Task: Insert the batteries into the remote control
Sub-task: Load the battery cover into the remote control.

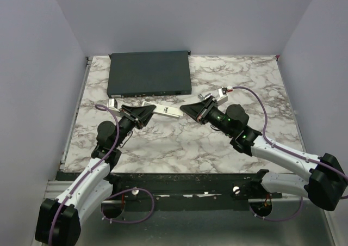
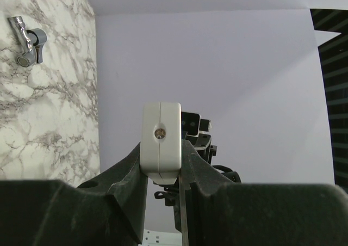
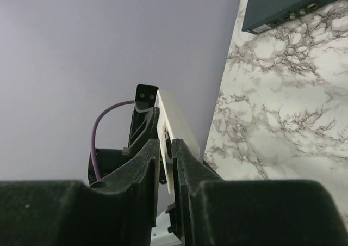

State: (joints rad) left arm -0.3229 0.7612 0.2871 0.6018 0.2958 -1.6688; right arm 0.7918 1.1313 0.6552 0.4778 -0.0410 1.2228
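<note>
White plastic is being held from both ends: the remote control [image 1: 163, 111] is being kept just in front of the dark-grey box [image 1: 149, 72], roughly parallel to that box's near edge. It is being held clear of the marble table [image 1: 179, 148].

The end below the box's middle is being clamped by the left gripper [image 1: 147, 113]. In the left wrist view, its jaws are being pressed flat against both sides of the remote control [image 2: 161, 140], so a firm grasp is being shown there.

The end below the box's right corner is being flanked by the right gripper [image 1: 186, 110]. In the right wrist view, the remote control [image 3: 175, 121] is being framed closely between the dark fingers [image 3: 144, 167]. Whether it is being squeezed or only loosely bracketed cannot be told.

The batteries are not being shown in any view, neither beside the box nor in either grip. The battery compartment and the back cover are not being presented to any camera.

The task is therefore being judged as somewhere in the handling stage. Loading cannot be confirmed as done. If it is not, the compartment is yet to be exposed, the batteries fetched and seated, and the cover closed.
</note>
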